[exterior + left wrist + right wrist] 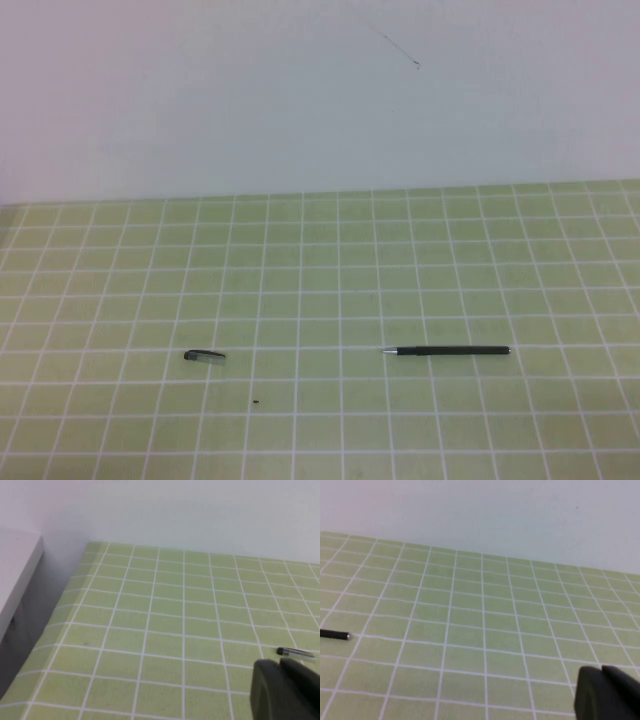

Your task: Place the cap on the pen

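The pen [445, 351] is a thin black stick lying flat on the green grid mat, right of centre, with its silver tip pointing left. Only one end of it shows at the edge of the right wrist view [334, 635]. The short dark cap [204, 355] with a clip lies flat on the mat, left of centre, far from the pen. It also shows in the left wrist view [295, 652]. My left gripper [280, 666] is shut and empty, well above the table. My right gripper [601, 672] is shut and empty, away from the pen. Neither gripper shows in the high view.
The green grid mat [320, 260] covers the table up to a plain white wall [320, 90] at the back. A small dark speck [258, 403] lies near the cap. A white ledge [15, 575] stands beyond the mat's left edge.
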